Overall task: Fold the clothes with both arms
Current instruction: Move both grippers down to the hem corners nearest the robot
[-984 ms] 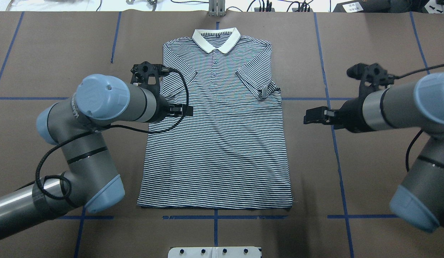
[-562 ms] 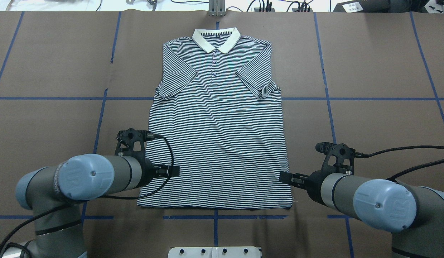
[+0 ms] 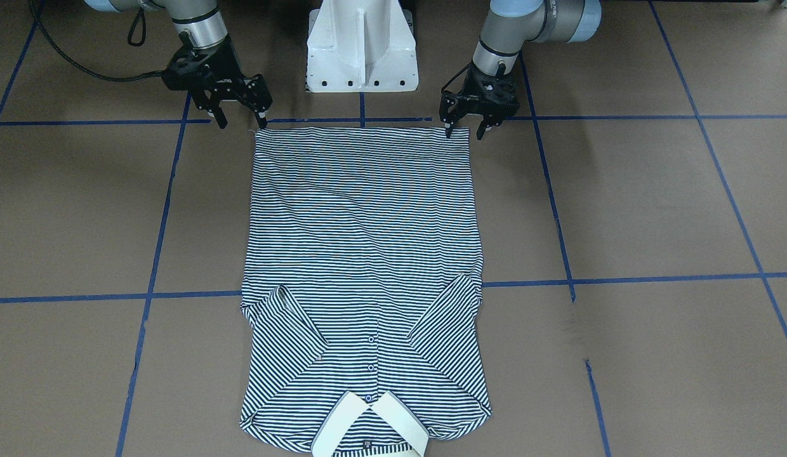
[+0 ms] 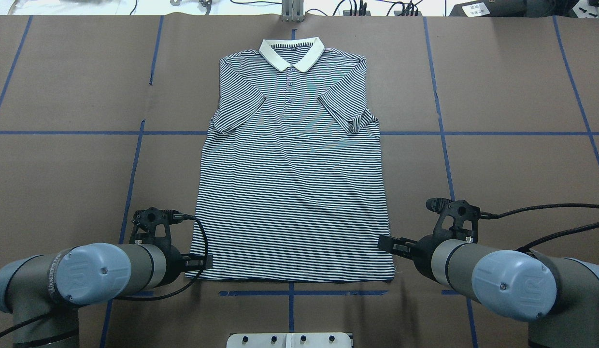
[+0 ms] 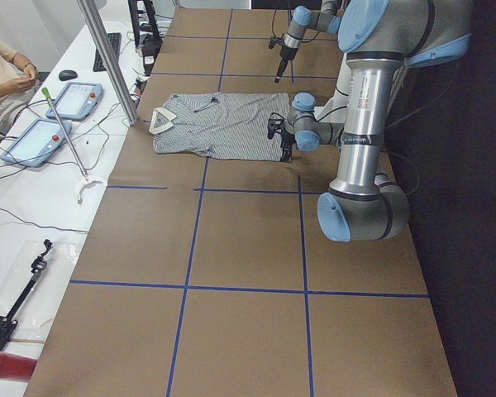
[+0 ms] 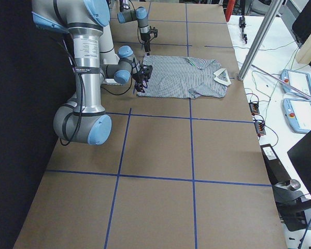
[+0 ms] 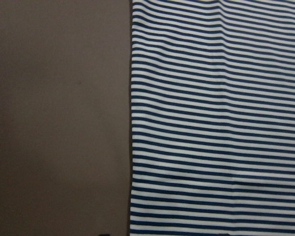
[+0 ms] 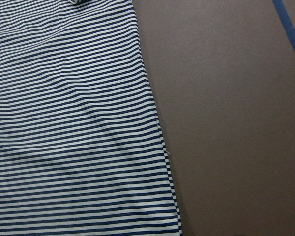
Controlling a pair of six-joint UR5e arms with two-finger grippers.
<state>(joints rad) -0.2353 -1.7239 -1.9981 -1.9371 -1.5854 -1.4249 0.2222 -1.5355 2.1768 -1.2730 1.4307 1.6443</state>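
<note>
Now the left gripper and right gripper, open and empty, are being held at the shirt's hem corners, ready for grasping.

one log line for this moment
shirt flat, sleeves folded in | hem flat, not gripped | left gripper open at hem corner | right gripper open at hem corner
</note>
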